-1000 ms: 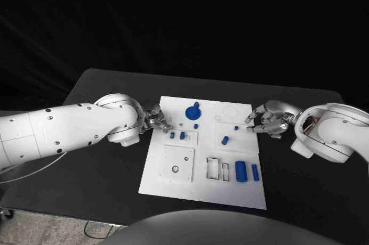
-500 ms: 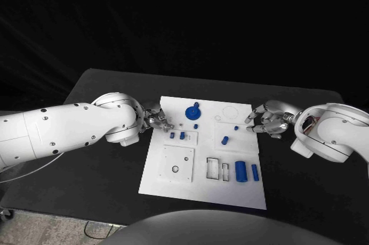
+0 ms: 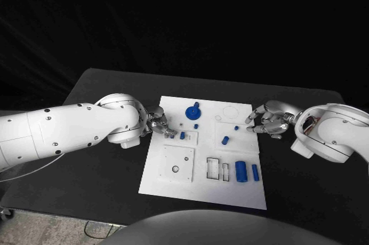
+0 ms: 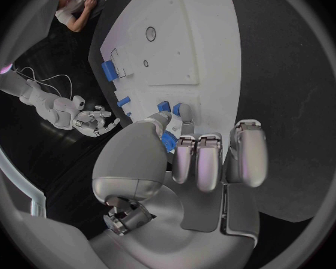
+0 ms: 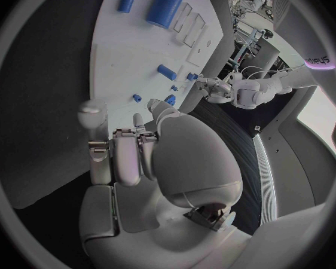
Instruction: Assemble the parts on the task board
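Since the left hand [image 3: 159, 124] has crept inward over the last second, head view puts its fingertips over the left edge of the flat white rectangular task board [image 3: 173, 185], touching or nearly touching the small blue block parts [image 3: 177, 135]; right hand [image 3: 266, 122] unmoved at the board's right edge, fingers curled, holding nothing. Left wrist view: silver fingers [image 4: 185, 155] close around a small blue part [image 4: 168, 140], likely a pick starting, grip not confirmed. Right wrist view: hand [image 5: 131, 146] empty beside board, short blue cylinder peg [image 5: 167, 72] lying ahead, untouched.
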`<state>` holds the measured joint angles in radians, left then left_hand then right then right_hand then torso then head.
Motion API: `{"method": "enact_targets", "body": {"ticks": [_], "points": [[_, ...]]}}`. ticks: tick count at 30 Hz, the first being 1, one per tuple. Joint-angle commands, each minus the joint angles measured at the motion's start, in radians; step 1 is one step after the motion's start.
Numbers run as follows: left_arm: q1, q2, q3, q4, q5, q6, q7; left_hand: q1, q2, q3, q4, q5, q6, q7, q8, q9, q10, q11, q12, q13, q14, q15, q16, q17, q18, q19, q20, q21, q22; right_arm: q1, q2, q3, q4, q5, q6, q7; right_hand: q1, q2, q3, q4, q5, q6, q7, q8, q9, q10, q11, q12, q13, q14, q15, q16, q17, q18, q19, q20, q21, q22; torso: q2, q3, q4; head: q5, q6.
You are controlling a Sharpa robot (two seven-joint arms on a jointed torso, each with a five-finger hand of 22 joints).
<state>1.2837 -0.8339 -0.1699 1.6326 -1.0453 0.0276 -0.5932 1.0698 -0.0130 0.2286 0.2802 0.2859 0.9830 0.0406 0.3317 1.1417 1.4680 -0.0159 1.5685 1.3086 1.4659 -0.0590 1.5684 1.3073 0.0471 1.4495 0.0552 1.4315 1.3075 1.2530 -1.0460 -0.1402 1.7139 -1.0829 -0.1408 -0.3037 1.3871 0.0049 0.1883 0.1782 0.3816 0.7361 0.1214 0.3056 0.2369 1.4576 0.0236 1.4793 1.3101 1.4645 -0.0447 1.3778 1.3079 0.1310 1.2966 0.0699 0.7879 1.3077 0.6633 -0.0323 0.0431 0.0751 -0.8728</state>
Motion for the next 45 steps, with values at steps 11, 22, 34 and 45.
{"method": "enact_targets", "body": {"ticks": [11,22,34,45], "points": [[0.0,0.011,0.0,0.002,-0.037,0.028,-0.049,-0.045,0.014,-0.064,0.007,-0.075,-0.009,-0.005,0.039,0.051,0.103,-0.011,0.002,0.262,0.105,-0.011,0.002,0.263,-0.003,0.003,-0.01,-0.006,0.188,-0.001,-0.001,0.0,0.001,-0.001,0.014,-0.001,0.005,-0.003,0.007,0.001,0.006,-0.001,0.005,0.002,-0.002,-0.002,0.005,-0.006,0.169,0.029,0.008,-0.004,0.082,0.01,-0.009,0.002,-0.004,0.032,0.0,-0.0006,-0.0005,0.002,0.0],[0.0,0.02,-0.004,0.0,-0.031,0.025,-0.034,-0.014,0.024,-0.075,0.0,-0.02,-0.027,-0.001,0.022,0.044,0.103,-0.009,0.002,0.262,0.105,-0.009,0.002,0.263,-0.003,0.0,-0.009,-0.012,0.188,-0.001,0.0,0.0,0.0,-0.001,0.015,-0.001,0.005,-0.003,0.007,0.001,0.006,-0.001,0.005,0.002,-0.002,-0.002,0.005,-0.006,0.169,0.029,0.008,-0.004,0.082,0.01,-0.009,0.002,-0.004,0.032,-0.001,0.0002,-0.0012,0.002,0.0],[-0.001,0.032,-0.008,-0.015,-0.024,0.028,-0.025,0.037,0.029,-0.072,-0.009,0.101,-0.033,0.0,0.002,0.028,0.103,-0.007,0.002,0.262,0.105,-0.007,0.002,0.263,-0.001,-0.003,-0.008,-0.02,0.189,-0.001,0.001,0.0,-0.001,-0.001,0.015,-0.001,0.005,-0.003,0.008,0.001,0.008,-0.001,0.005,0.002,-0.002,-0.002,0.005,-0.006,0.168,0.029,0.009,-0.004,0.082,0.01,-0.009,0.002,-0.007,0.032,-0.001,0.0,-0.0008,0.001,0.0],[-0.002,0.041,-0.008,-0.029,-0.023,0.014,-0.007,0.07,0.033,-0.056,-0.018,0.18,-0.031,-0.002,-0.005,0.023,0.103,-0.009,0.002,0.262,0.105,-0.008,0.002,0.263,-0.001,-0.003,-0.008,-0.022,0.192,-0.002,0.001,0.0,-0.002,0.0,0.016,-0.002,0.005,-0.003,0.008,0.001,0.008,-0.001,0.005,0.002,-0.002,-0.002,0.005,-0.006,0.168,0.029,0.009,-0.004,0.082,0.01,-0.009,0.002,-0.007,0.032,0.0,-0.0001,-0.0005,-0.001,0.0]]}}
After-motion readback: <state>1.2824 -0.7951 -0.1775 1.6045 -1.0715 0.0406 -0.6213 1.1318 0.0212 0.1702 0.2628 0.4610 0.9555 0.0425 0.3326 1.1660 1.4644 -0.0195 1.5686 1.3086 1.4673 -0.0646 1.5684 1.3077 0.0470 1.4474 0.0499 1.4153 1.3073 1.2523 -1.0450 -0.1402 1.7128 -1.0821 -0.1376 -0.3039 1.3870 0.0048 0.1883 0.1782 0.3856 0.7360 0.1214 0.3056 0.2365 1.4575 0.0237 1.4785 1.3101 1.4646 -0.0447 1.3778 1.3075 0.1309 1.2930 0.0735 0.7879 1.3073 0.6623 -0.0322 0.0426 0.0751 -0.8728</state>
